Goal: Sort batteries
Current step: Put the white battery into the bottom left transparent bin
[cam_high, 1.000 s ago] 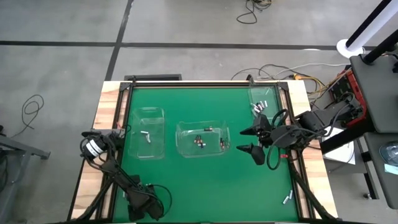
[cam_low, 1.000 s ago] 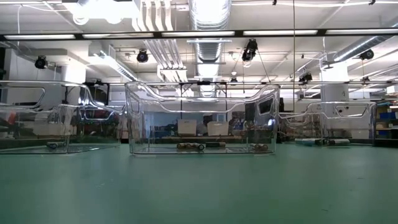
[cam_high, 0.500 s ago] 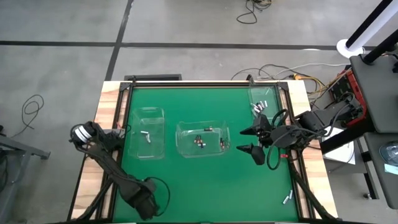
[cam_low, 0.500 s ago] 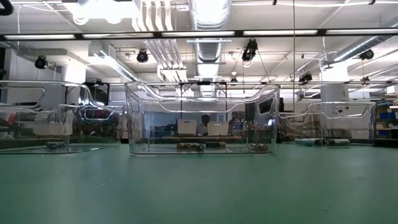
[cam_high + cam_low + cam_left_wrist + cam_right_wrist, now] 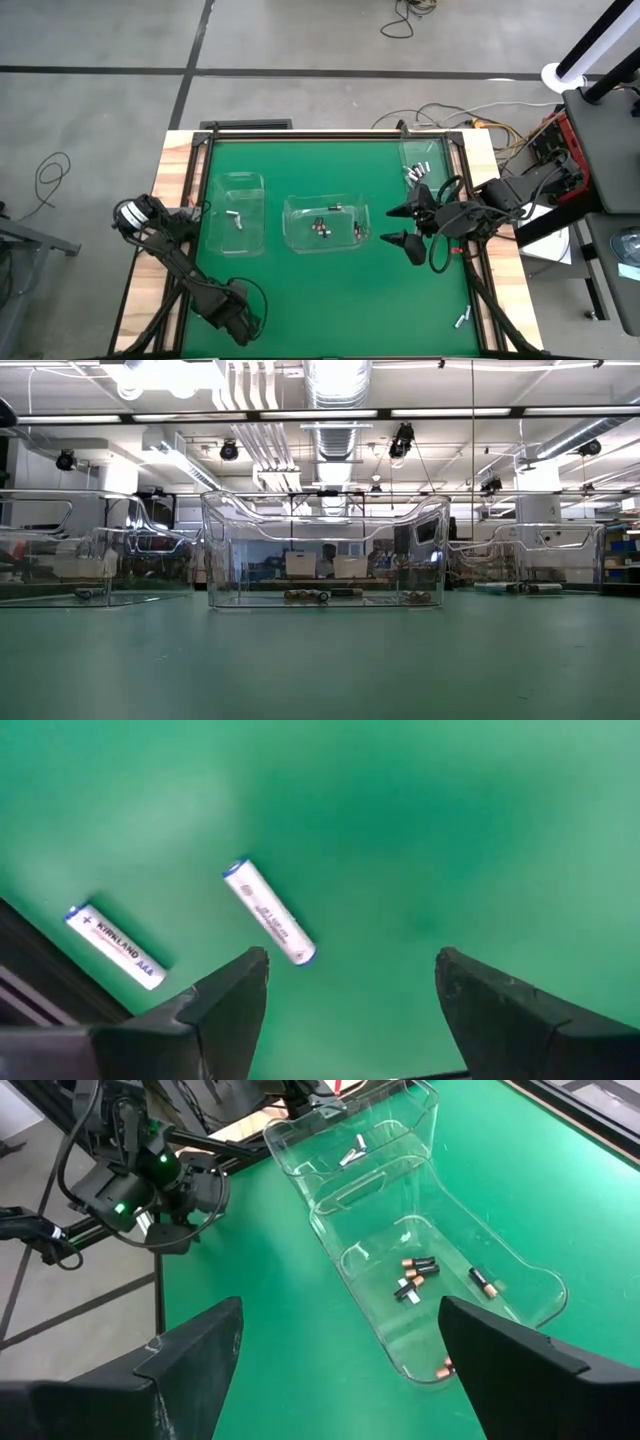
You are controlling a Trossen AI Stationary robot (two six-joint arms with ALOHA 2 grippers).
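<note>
Green mat (image 5: 330, 290) framed by wooden table edges; grey floor around, ducts and strip lights in the low view. Left gripper (image 5: 345, 985) spread open, low over the mat's near-left corner, holding nothing. Just beyond its fingertips, two white batteries (image 5: 270, 912), long axes parallel and slanted, seen only by the left wrist. Right gripper (image 5: 405, 226) open, empty, right of the middle bin (image 5: 326, 222) holding dark batteries (image 5: 415, 1277).

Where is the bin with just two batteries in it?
In the high view, the left clear bin sits on the green mat's left side, beside the middle bin, holding two batteries.
</note>
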